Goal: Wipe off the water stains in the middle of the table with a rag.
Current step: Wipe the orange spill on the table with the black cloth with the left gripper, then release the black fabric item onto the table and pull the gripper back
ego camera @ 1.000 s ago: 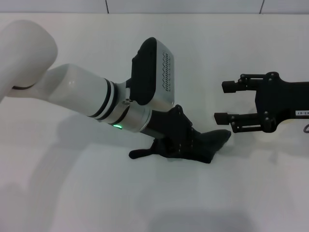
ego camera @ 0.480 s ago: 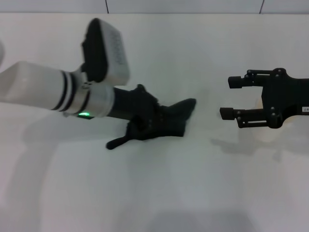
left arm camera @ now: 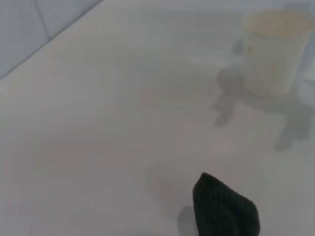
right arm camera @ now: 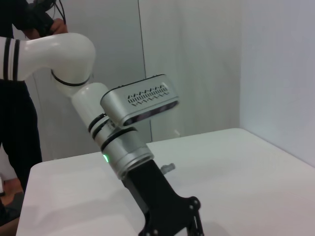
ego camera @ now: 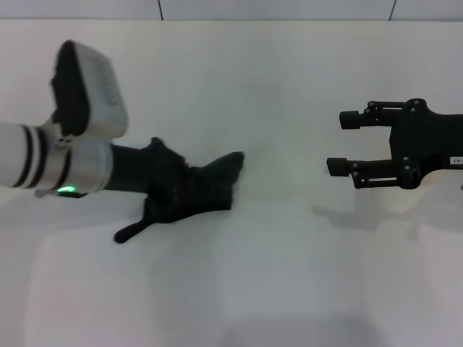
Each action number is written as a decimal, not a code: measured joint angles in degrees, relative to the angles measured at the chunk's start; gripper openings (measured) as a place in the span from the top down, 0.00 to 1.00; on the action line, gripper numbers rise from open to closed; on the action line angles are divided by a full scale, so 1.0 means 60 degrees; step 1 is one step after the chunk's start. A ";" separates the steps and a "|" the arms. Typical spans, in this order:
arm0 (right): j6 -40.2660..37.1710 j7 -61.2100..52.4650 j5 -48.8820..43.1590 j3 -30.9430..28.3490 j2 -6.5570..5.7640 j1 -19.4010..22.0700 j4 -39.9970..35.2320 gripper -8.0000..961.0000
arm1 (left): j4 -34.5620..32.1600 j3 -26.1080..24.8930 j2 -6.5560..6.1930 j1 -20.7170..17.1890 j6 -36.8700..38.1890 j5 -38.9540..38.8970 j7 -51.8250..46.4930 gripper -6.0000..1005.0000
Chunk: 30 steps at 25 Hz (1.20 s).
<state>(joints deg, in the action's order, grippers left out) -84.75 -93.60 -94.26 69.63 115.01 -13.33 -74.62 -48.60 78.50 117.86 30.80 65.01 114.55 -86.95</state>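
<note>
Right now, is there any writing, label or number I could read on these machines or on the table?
White label on the right claw, at the picture's right edge: there is print, too small to read.
Grey box on the left arm: a row of zigzag slots only, no letters.
Cup, rag and table: no text.

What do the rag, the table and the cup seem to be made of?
Rag: soft dark cloth, apparently terry, with a fuzzy nap and a limp outline. Table: smooth white hard surface, perhaps laminate, with a faint sheen. Cup: looks like thin white paper, matte; plastic is possible.
</note>
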 joint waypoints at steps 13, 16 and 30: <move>0.0080 0.0016 0.0255 0.0265 0.0021 -0.0034 -0.0001 0.22 | 0.0071 -0.1306 -0.0014 -0.0252 0.1069 0.0077 -0.0155 0.90; 0.0090 0.0015 0.0257 0.0286 0.0021 -0.0036 -0.0030 0.22 | 0.0093 -0.1316 0.0033 -0.0245 0.0993 0.0205 -0.0352 0.90; 0.0150 0.0013 0.0360 0.0269 0.0021 -0.0090 -0.0060 0.21 | 0.0033 -0.1345 0.0176 -0.0243 0.0637 0.0291 -0.0609 0.44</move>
<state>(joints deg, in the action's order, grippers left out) -83.84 -93.53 -92.10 71.24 115.13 -13.87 -74.97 -48.40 70.43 118.91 29.35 68.83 116.30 -90.61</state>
